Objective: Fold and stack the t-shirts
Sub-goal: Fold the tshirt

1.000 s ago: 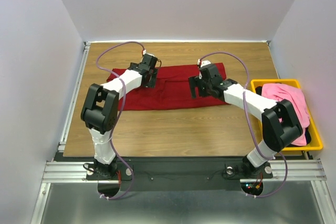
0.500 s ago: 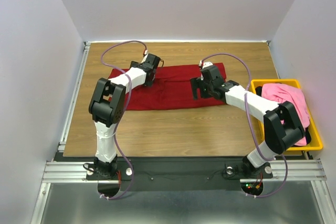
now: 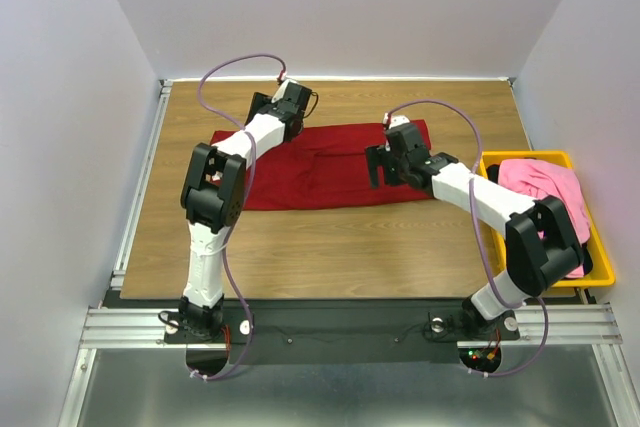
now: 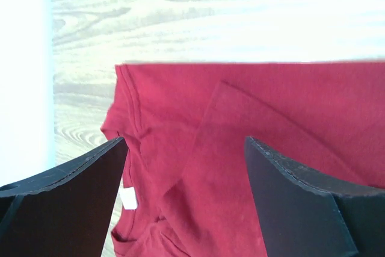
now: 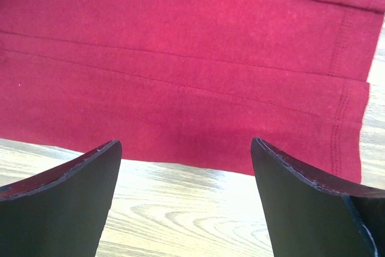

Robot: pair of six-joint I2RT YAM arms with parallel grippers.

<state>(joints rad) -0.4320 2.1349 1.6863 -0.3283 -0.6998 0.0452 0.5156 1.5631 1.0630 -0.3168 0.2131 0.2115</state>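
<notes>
A dark red t-shirt [image 3: 320, 167] lies spread flat across the middle of the wooden table [image 3: 330, 247]. My left gripper [image 3: 285, 110] hovers over its far left part, open with nothing between the fingers. In the left wrist view the left gripper [image 4: 186, 203] frames the red t-shirt [image 4: 271, 112], its collar and small white neck label [image 4: 127, 198]. My right gripper [image 3: 383, 162] is open above the shirt's right part. In the right wrist view the right gripper [image 5: 186, 206] reaches over the red t-shirt's [image 5: 180, 58] near edge with its fingertips. A pink t-shirt [image 3: 545, 187] lies in the bin.
A yellow plastic bin [image 3: 600, 272] stands at the table's right edge, with dark cloth [image 3: 590, 259] showing under the pink t-shirt. White walls close in the table at the back and both sides. Purple cables loop above both forearms.
The left arm has stretched toward the back of the table, carrying its open gripper from the shirt's middle left to its far edge. The right gripper has hardly moved.
</notes>
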